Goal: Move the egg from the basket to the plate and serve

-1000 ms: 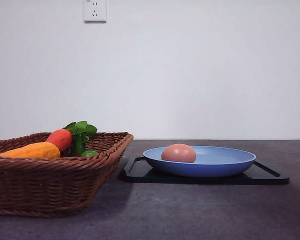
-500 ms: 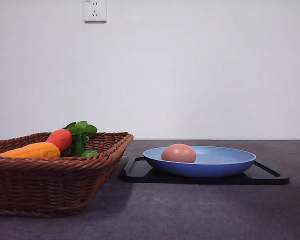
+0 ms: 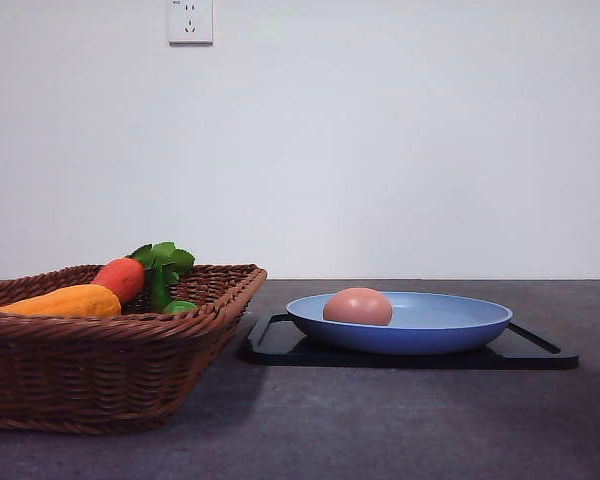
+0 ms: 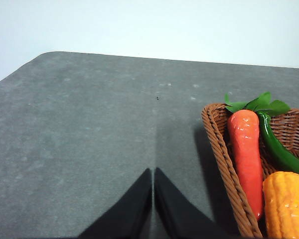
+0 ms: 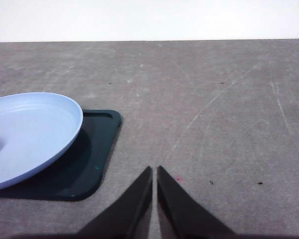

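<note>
A brownish-pink egg (image 3: 358,306) lies on the left part of the light-blue plate (image 3: 450,325), which rests on a flat black tray (image 3: 540,352). To the left stands the brown wicker basket (image 3: 100,375). In the left wrist view my left gripper (image 4: 153,175) is shut with nothing in it, over bare table beside the basket's (image 4: 224,159) outer wall. The right wrist view has my right gripper (image 5: 154,173) shut and empty over the grey table, off the corner of the tray (image 5: 89,164) that carries the plate (image 5: 30,134).
In the basket lie a red-orange carrot toy (image 3: 120,278) with green leaves (image 3: 165,260), a yellow-orange toy vegetable (image 3: 65,301) and a green pepper-like toy (image 4: 279,149). A white wall with a socket (image 3: 190,20) closes the back. The table edge curves behind the left gripper.
</note>
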`<state>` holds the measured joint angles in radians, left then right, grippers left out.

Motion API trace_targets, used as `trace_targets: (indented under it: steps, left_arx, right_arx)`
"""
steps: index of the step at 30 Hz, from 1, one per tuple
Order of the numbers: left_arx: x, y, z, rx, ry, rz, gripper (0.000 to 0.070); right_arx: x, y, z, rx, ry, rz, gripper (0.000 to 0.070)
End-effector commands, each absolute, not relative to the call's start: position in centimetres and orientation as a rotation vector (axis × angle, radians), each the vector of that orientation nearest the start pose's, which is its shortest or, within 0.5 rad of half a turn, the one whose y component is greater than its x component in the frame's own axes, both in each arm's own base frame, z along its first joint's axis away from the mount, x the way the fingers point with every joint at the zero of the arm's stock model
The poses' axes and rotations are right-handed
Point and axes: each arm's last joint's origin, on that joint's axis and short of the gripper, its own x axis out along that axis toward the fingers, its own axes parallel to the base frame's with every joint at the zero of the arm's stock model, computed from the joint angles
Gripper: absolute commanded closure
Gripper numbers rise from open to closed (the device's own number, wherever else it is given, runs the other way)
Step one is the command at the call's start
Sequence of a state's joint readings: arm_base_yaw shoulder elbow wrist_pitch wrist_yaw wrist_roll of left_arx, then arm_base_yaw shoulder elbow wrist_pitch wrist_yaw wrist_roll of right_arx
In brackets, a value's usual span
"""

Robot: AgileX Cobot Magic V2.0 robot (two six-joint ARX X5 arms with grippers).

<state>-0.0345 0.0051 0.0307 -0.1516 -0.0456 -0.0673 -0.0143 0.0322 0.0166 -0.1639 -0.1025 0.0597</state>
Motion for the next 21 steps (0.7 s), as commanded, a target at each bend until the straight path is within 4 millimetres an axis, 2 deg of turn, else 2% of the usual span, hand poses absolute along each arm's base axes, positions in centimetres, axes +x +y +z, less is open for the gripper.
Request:
trace_targets:
  steps: [1, 21]
  left_arx:
    - [9.68, -0.20, 15.10, -0.064, 0.137, 0.012, 0.0700]
    - [9.68, -0.20, 15.10, -0.064, 0.137, 0.012, 0.0700]
  right_arx:
    - [9.72, 0.16, 15.06, 0.081, 0.176, 0.082, 0.0700]
    - [9.72, 0.16, 15.06, 0.081, 0.176, 0.082, 0.0700]
